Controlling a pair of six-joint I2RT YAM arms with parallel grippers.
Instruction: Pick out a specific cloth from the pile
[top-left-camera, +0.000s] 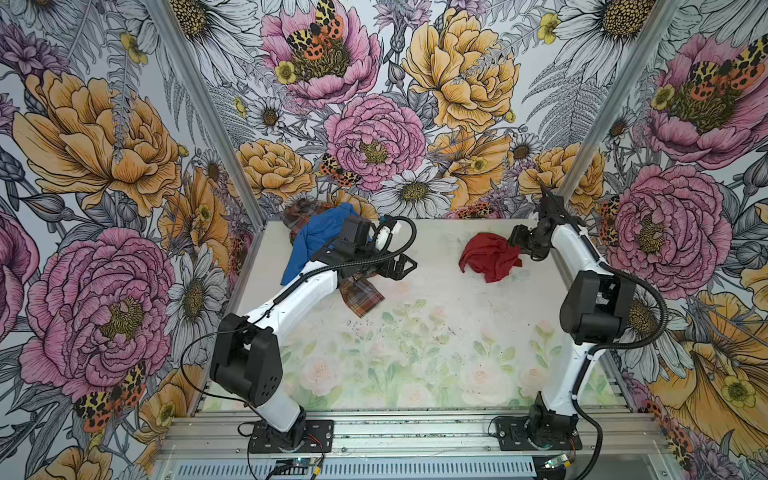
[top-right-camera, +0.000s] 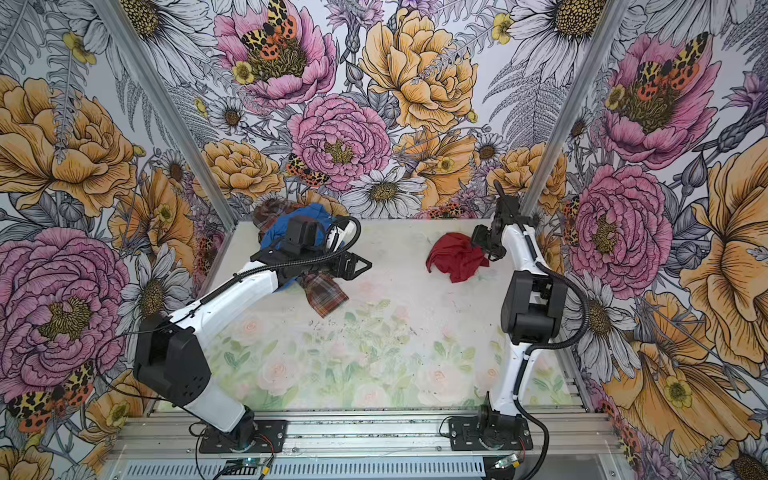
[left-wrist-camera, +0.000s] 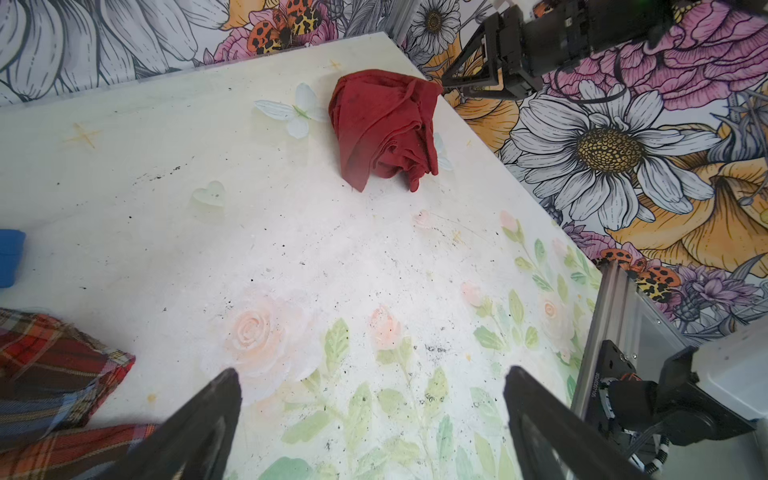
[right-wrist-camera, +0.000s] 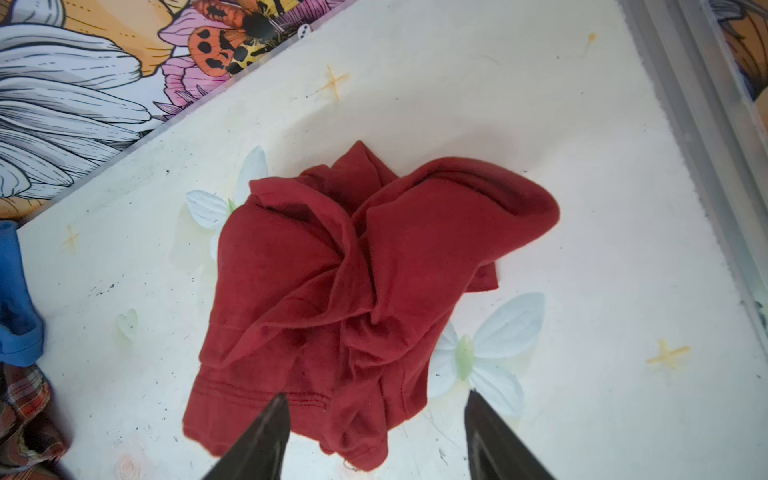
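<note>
Lifting straight up looks the sound finish to this step, since on the worktop (top-left-camera: 415, 332) the pile (top-left-camera: 320, 235) sits in the far left corner and the cloth (top-left-camera: 490, 257) already lies well apart from it near the far right corner. Bunched into a lump, the cloth shows no firm long axis, though a stitched hem (right-wrist-camera: 245, 400) lies nearest the right gripper (right-wrist-camera: 376, 395), whose jaws stand apart over it, holding nothing. The left gripper (left-wrist-camera: 371, 370) hangs wide open and empty by the pile.
</note>
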